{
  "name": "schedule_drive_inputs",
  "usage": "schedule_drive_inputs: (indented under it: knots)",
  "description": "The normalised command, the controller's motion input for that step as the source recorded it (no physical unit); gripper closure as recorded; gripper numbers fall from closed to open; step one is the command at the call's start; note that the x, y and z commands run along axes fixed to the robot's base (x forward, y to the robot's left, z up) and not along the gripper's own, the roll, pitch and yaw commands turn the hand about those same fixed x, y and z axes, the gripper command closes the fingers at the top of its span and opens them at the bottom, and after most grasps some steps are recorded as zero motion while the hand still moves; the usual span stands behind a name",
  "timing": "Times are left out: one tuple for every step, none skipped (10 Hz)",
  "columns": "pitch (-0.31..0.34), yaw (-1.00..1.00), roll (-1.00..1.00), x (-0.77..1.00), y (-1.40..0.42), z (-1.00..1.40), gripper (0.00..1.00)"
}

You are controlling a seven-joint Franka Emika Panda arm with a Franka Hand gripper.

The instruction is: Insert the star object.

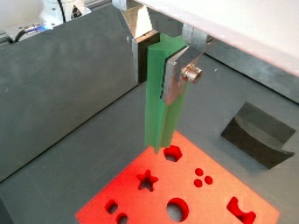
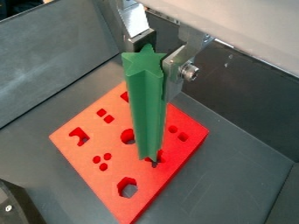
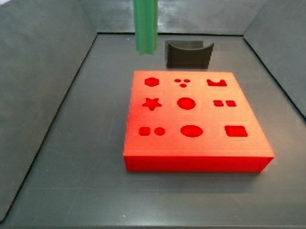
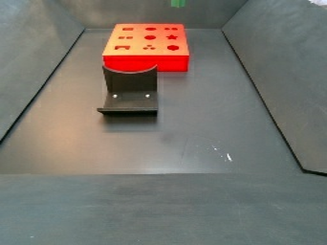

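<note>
My gripper (image 1: 162,74) is shut on the star object (image 1: 160,101), a long bright green rod with a star-shaped cross-section, held upright near its upper end. The gripper (image 2: 153,74) and rod (image 2: 146,109) show in both wrist views. The rod hangs in the air above the red block (image 1: 216,199) with shaped holes; its lower end looks over the block's edge region. The star hole (image 1: 147,180) is open and apart from the rod's end. In a side view only the rod (image 3: 145,25) shows above the block (image 3: 209,116); the gripper is out of frame. The star hole (image 3: 152,104) shows there too.
The dark fixture (image 3: 188,52) stands just behind the red block and also shows in a wrist view (image 1: 260,133) and a side view (image 4: 129,91). The red block (image 4: 147,59) lies on the dark floor, which is enclosed by grey sloping walls (image 3: 54,54).
</note>
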Motion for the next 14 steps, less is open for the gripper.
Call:
schedule_drive_inputs:
  knots:
    - [-0.106, -0.33, -0.04, -0.10, -0.04, -0.09, 1.00]
    - [-0.011, -0.85, -0.03, 0.06, -0.11, -0.23, 1.00]
    - [-0.001, -1.00, -0.01, 0.00, -0.08, -0.27, 1.00]
    - [-0.019, -1.00, -0.03, 0.00, -0.06, -0.24, 1.00]
    - [-0.043, -0.76, -0.13, 0.33, 0.00, -0.17, 1.00]
    - [-0.079, -0.74, -0.13, 0.31, 0.00, -0.14, 1.00]
    - [-0.106, -0.68, -0.15, 0.31, -0.07, -0.13, 1.00]
    - [-0.103, -0.66, -0.12, 0.29, -0.13, -0.18, 1.00]
    - [-0.009, -0.17, 0.00, 0.00, -0.16, -0.20, 1.00]
    - [0.059, -0.02, 0.16, 0.00, -0.30, -0.21, 1.00]
    - [0.160, 0.00, 0.33, 0.00, -0.30, -0.37, 1.00]
    - [0.153, -0.03, 0.32, 0.00, -0.21, -0.45, 1.00]
    - [0.170, 0.00, 0.37, 0.00, -0.24, -0.28, 1.00]
    - [0.116, -0.06, 0.17, 0.09, -0.13, -0.16, 1.00]
